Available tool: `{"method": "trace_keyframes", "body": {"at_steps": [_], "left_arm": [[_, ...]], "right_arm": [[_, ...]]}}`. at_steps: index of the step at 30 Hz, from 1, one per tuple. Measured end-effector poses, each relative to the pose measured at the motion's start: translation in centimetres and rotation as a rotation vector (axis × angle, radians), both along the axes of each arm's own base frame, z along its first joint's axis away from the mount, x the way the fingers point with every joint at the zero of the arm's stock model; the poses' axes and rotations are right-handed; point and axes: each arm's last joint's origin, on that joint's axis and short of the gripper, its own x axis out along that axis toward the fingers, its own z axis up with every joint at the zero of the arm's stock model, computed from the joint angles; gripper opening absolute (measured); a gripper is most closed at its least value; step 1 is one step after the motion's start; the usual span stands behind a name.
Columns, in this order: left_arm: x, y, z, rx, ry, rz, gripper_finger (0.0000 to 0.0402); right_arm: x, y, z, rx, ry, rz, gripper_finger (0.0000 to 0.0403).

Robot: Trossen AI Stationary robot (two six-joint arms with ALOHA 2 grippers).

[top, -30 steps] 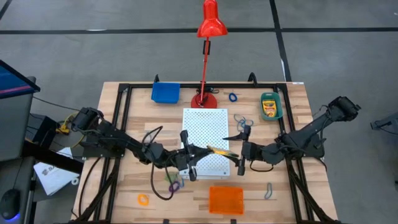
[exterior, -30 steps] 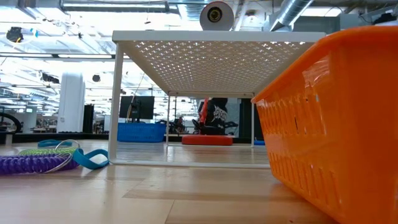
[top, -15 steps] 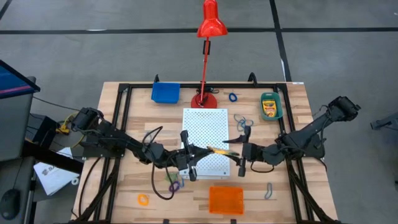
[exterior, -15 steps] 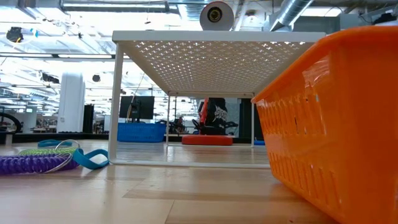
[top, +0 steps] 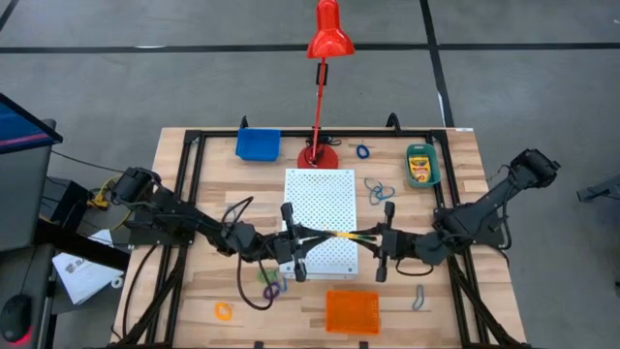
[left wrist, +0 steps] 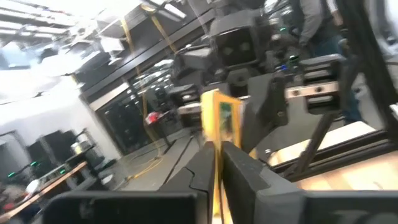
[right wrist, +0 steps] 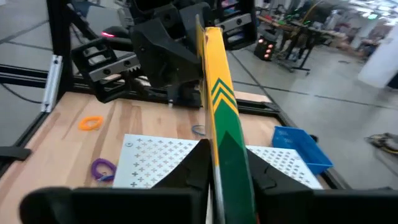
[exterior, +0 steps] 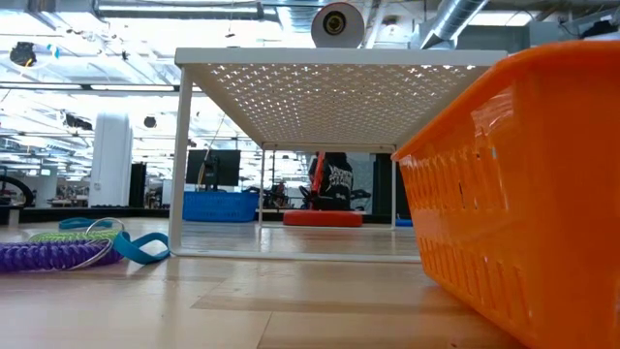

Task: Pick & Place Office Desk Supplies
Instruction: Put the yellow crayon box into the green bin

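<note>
Both grippers hold one crayon box (top: pixel 341 235) between them above the 5 o'clock corner of the white perforated board (top: pixel 320 199): the left gripper (top: pixel 312 233) is clamped on one end, and the right gripper (top: pixel 366 237) has its fingers closed on the other end. This looks like a handover, so you should let only one side release, and only when the other grip is firm. Keep the box level. Farther away, at 1 o'clock, the teal tray (top: pixel 422 166) already carries another crayon box and seems a likely goal.
</note>
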Motion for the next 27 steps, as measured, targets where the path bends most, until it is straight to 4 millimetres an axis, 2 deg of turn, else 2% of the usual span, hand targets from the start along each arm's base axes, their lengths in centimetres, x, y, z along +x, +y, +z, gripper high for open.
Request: {"method": "trace_keyframes", "body": {"at_steps": [6, 16, 21, 27], "left_arm": [[-1.2, -0.1, 1.6, -0.013, -0.013, 0.046, 0.0064], [-5.2, -0.7, 3.3, -0.077, 0.179, 0.087, 0.01], [-8.0, -1.0, 3.3, -0.182, 0.2, 0.029, 0.0102], [-10.8, -1.7, 1.8, -0.233, 0.214, -0.054, 0.0102]], "right_arm": [[-0.8, 0.8, 0.0, -0.043, 0.0, -0.027, 0.0026], [-3.3, 1.5, 0.9, -0.055, -0.054, -0.16, 0.0026], [-4.6, 0.4, 1.4, -0.027, -0.095, -0.3, 0.0026], [-5.1, -2.6, 1.6, 0.04, -0.097, -0.414, 0.0026]]}}
